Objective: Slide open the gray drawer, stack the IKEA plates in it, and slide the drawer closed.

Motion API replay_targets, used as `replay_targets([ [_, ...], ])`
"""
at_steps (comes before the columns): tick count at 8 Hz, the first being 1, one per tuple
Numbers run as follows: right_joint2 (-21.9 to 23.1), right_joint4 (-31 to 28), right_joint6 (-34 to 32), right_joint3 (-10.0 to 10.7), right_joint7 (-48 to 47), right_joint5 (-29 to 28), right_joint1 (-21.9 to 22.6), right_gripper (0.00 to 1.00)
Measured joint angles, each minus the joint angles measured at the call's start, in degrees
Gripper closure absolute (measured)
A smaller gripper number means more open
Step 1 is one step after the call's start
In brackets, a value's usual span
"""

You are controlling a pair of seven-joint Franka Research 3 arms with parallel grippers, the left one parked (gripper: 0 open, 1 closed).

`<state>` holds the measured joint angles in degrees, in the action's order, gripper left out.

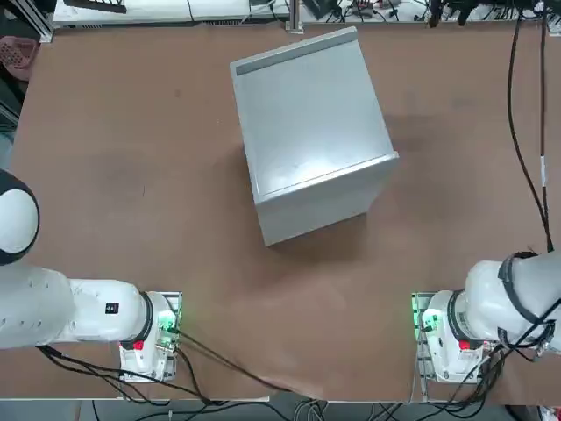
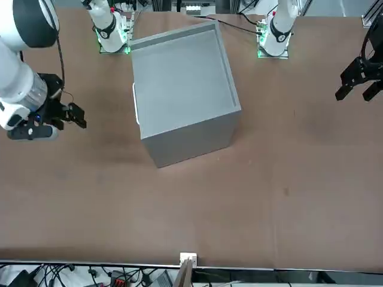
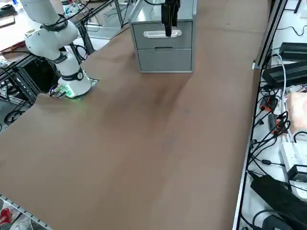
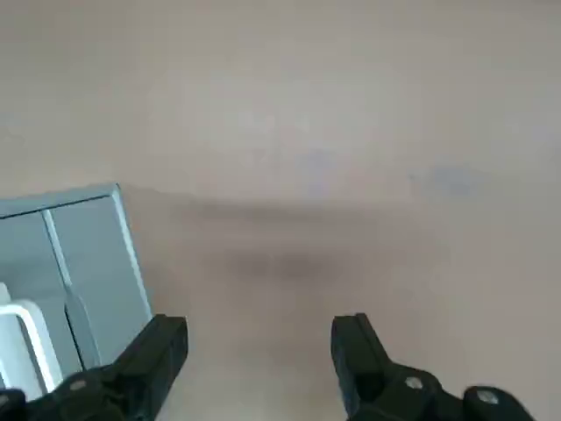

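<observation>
Gray drawer (image 3: 147,43), closed; IKEA plates, nowhere visible, stacking therefore unconfirmed; right gripper (image 4: 260,324), fingers parted, holding nothing.

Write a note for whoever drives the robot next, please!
Right gripper: open, holding nothing, above the table, off the cabinet's drawer side.
Cabinet: on the table. Gray drawer with white handle: shut.
Plates: none in sight; can't tell if they're inside.
Done: drawer is closed.
Left: maybe nothing; if plates aren't inside, open, stack, close.
</observation>
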<state>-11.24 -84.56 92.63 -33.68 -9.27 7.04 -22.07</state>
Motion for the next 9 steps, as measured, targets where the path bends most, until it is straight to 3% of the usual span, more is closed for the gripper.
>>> replay_targets([
  [1, 0.4, 2.8, -4.3, 1.1, 1.9, 0.0, -0.3, 0.00],
  [3, 0.8, 4.9, -6.7, 3.3, 7.4, 0.0, -1.2, 0.00],
  [4, 1.1, 5.0, -6.8, 6.3, 8.3, -0.3, 0.0, 0.00],
  [5, 1.5, 5.0, -7.1, 11.3, 8.7, -1.4, 3.4, 0.00],
  [8, 4.9, 1.3, -7.2, 29.3, 9.3, -3.9, 18.8, 0.00],
  [9, 6.4, -1.2, -6.2, 33.4, 9.4, -4.3, 22.7, 0.00],
])
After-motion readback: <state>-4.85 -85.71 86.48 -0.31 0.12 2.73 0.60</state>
